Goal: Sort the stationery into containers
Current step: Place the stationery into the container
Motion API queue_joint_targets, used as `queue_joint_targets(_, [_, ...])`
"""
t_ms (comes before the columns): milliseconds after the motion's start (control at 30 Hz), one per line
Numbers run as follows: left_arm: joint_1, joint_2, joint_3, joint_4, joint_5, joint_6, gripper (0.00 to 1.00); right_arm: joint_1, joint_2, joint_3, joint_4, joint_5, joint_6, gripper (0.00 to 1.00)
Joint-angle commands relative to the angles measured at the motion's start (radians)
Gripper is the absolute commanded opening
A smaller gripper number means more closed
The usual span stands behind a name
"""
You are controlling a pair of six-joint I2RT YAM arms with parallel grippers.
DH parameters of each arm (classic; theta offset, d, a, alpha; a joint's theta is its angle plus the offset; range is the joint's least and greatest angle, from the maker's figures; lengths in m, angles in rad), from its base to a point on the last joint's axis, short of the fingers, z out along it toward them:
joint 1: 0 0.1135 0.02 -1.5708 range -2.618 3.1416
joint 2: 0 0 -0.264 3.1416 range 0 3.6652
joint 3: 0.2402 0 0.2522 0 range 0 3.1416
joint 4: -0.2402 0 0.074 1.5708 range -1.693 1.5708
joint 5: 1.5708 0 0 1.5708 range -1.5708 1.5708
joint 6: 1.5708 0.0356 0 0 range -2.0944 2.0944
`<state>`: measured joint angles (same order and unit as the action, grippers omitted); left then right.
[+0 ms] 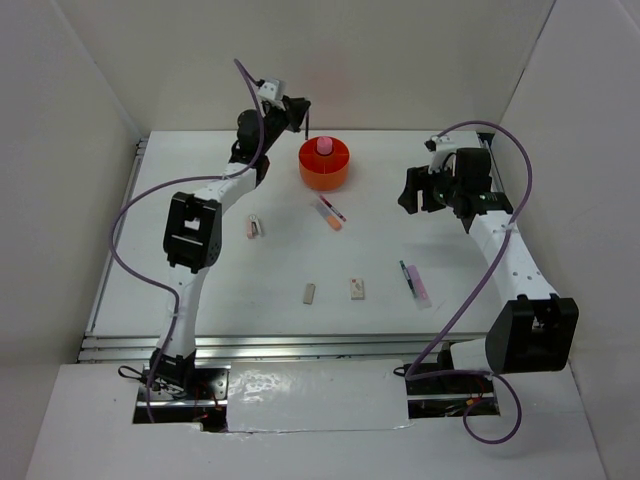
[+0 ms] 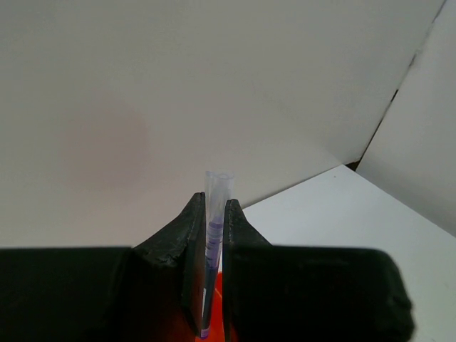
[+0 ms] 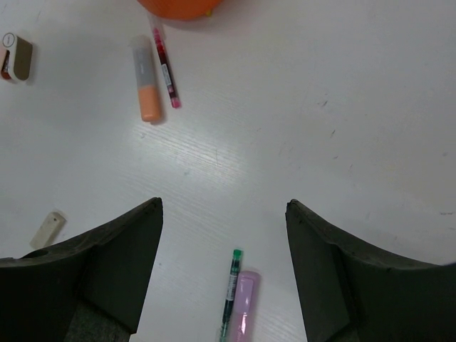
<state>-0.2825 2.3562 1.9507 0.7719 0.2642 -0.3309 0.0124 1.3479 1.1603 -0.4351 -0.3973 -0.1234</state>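
as viewed from the top external camera, the left gripper (image 1: 299, 113) hung at 11 o'clock of the orange tub (image 1: 322, 181), clamped on a thin pen (image 1: 308, 130) that pointed down over the rim. a pink tube (image 1: 324, 146) stood in the tub's central ring. the right gripper (image 1: 409, 191) hung at 3 o'clock of the tub, jaws apart, holding nothing.

left wrist view: both fingers pressed flat against the thin pen, its clear end towards 12 o'clock.

right wrist view: jaws wide over the table (image 3: 320, 107). an orange marker (image 3: 147, 82) and a pink pen (image 3: 165, 68) lay side by side at 11 o'clock, a green pen (image 3: 231, 288) touching a lilac piece (image 3: 242, 310) at 6 o'clock, a beige eraser (image 3: 47, 229) at 8 o'clock.
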Motion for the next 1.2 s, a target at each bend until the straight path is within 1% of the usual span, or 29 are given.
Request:
queue_joint_targets(0, [0.014,0.038,0.076,0.095,-0.019,0.050,0.00,-0.006,0.006,0.036,0.009,0.005,0.008,0.76])
queue_joint_targets(300, [0.020,0.097,0.053,0.101,0.013,0.039,0.00,-0.006,0.039,0.042,0.018,0.005,0.013,0.76])
queue_joint_targets(500, [0.017,0.103,0.031,0.116,0.021,0.021,0.00,-0.005,0.043,0.029,0.025,0.005,0.014,0.76])
queue_joint_targets(667, [0.008,0.098,0.024,0.109,0.044,0.047,0.01,-0.006,0.042,0.018,0.033,0.002,0.018,0.76])
queue_joint_targets(700, [0.006,0.098,0.013,0.109,0.047,0.050,0.04,-0.005,0.040,0.018,0.033,0.002,0.018,0.76])
queue_joint_targets(733, [0.002,0.097,0.005,0.110,0.050,0.055,0.16,-0.005,0.042,0.019,0.035,0.002,0.016,0.77])
queue_joint_targets(767, [0.000,0.095,-0.001,0.112,0.050,0.056,0.20,-0.005,0.042,0.018,0.033,0.002,0.018,0.77])
queue_joint_targets(800, [0.000,0.094,-0.015,0.115,0.047,0.056,0.27,-0.005,0.042,0.021,0.032,0.002,0.016,0.77])
queue_joint_targets(833, [-0.001,0.094,-0.019,0.116,0.047,0.053,0.32,-0.005,0.042,0.021,0.030,0.002,0.016,0.77])
queue_joint_targets(900, [-0.003,0.091,-0.029,0.116,0.050,0.050,0.38,-0.005,0.043,0.027,0.026,-0.003,0.013,0.77])
queue_joint_targets(1067, [-0.001,0.042,-0.052,0.115,0.056,0.066,0.43,-0.005,0.059,0.047,0.016,-0.015,0.027,0.76])
queue_joint_targets(1133, [0.000,-0.014,-0.084,0.104,0.075,0.078,0.44,0.029,0.069,0.049,0.022,0.003,0.045,0.74])
queue_joint_targets(1167, [0.002,-0.067,-0.123,0.101,0.078,0.082,0.44,0.044,0.072,0.039,0.029,0.008,0.059,0.73])
